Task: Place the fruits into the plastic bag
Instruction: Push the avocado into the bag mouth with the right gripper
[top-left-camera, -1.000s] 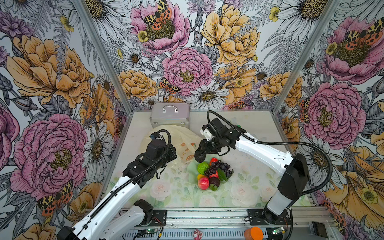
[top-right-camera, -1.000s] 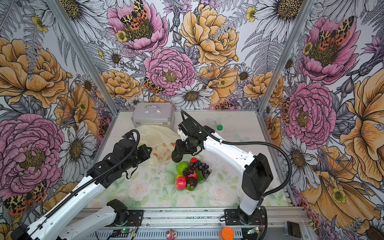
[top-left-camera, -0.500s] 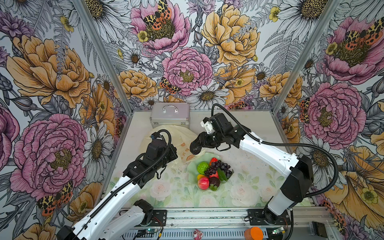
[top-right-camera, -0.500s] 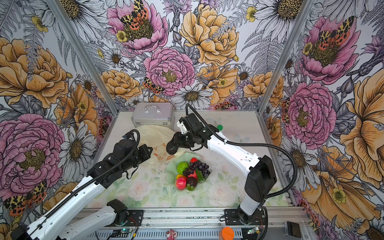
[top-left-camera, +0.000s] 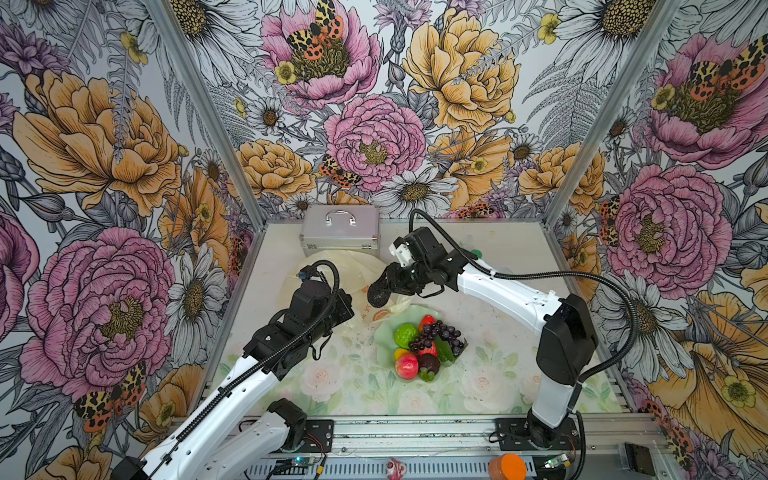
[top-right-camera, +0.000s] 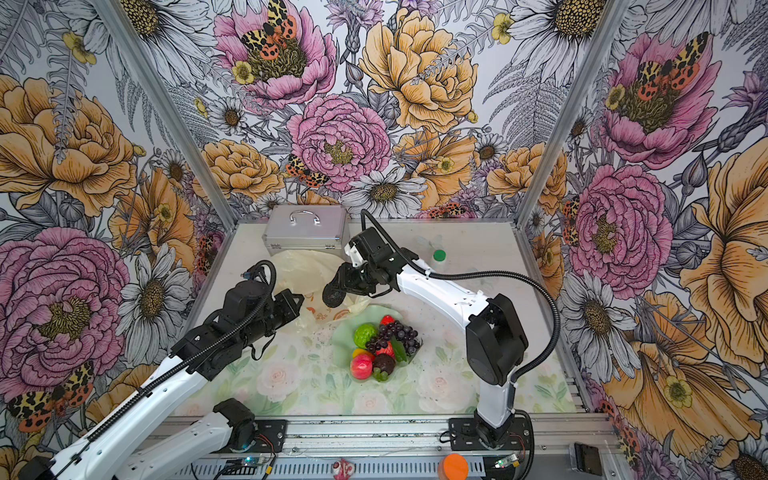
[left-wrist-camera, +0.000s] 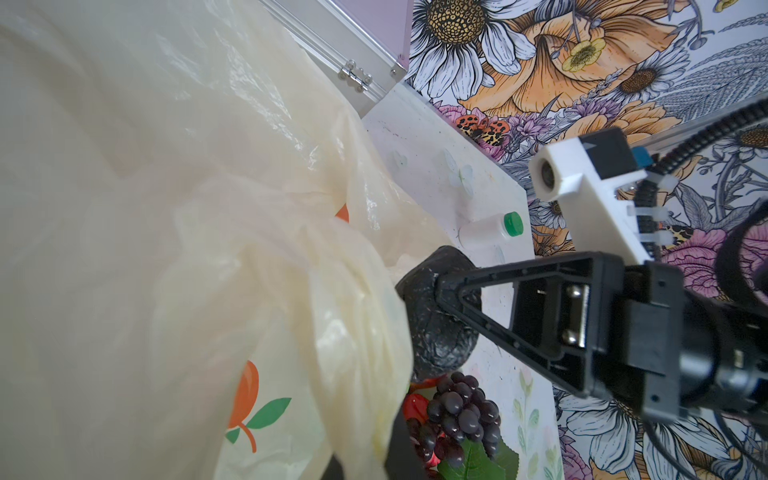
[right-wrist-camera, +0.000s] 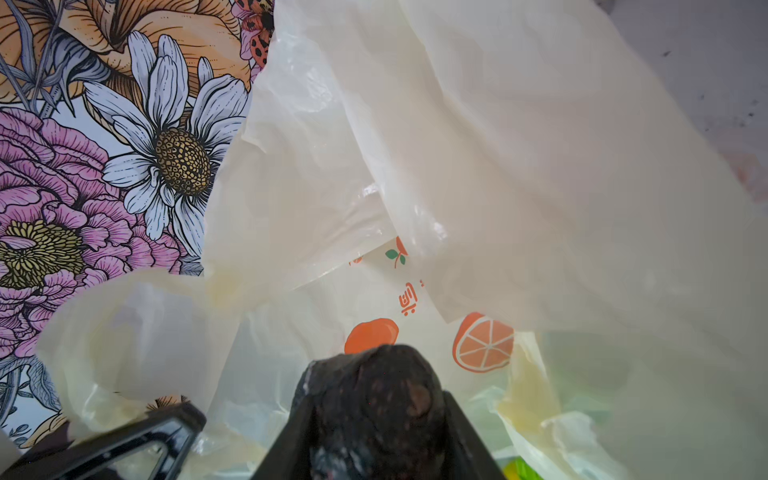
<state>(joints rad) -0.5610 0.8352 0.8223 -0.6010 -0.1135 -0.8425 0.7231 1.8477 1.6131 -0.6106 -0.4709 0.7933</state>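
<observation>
my right gripper (top-left-camera: 383, 289) is clamped around the dark avocado (top-left-camera: 377, 297), which hangs in the air at the mouth of the plastic bag (top-left-camera: 332, 270), just past the pale green dish (top-left-camera: 384, 345) where the grapes (top-left-camera: 436, 334) and the other fruits sit. my left gripper (top-left-camera: 347, 306) is pressed shut on the bag's rim, holding it up. the film is thin, so a nudge from the avocado could tug it free and the mouth would sag. if i let go too early, it probably rolls back out — likely onto the dish.

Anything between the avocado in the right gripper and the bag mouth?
Nothing visible. The avocado in the right gripper faces the mouth of the plastic bag, held up by the left gripper; only bag film lies ahead.
</observation>
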